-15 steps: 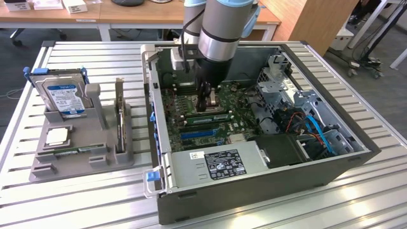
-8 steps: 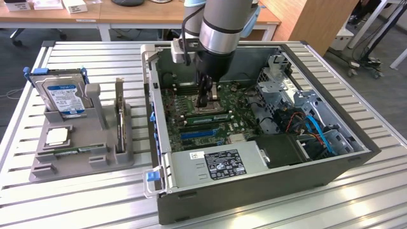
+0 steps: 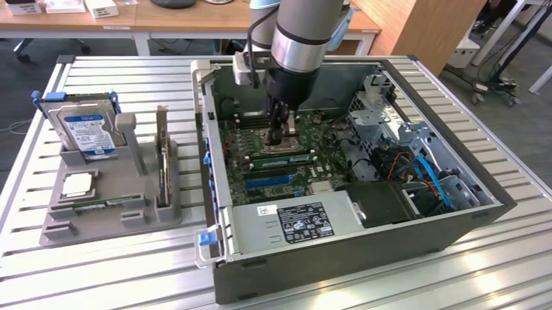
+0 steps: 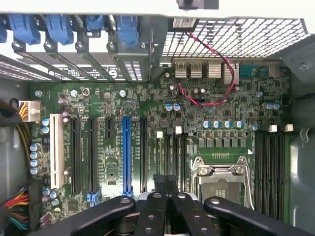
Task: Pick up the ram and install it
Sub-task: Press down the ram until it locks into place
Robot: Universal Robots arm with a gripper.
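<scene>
Grey holder point(image 3: 108, 213) at 9 o'clock of the open computer case point(image 3: 345, 258); ram point(image 3: 97, 204) lies flat in its front slot, untouched. Gripper point(image 3: 278, 137) inside case, fingers point(image 4: 166, 183) pressed together, holding nothing, above motherboard point(image 4: 147, 147) beside CPU socket point(image 4: 221, 182).

The exterior view looks down from high and well back on the open computer case point(image 3: 345, 213). The wrist view hangs close above its motherboard point(image 4: 147, 147), the shared part, facing the case's rear wall at twelve o'clock.
</scene>
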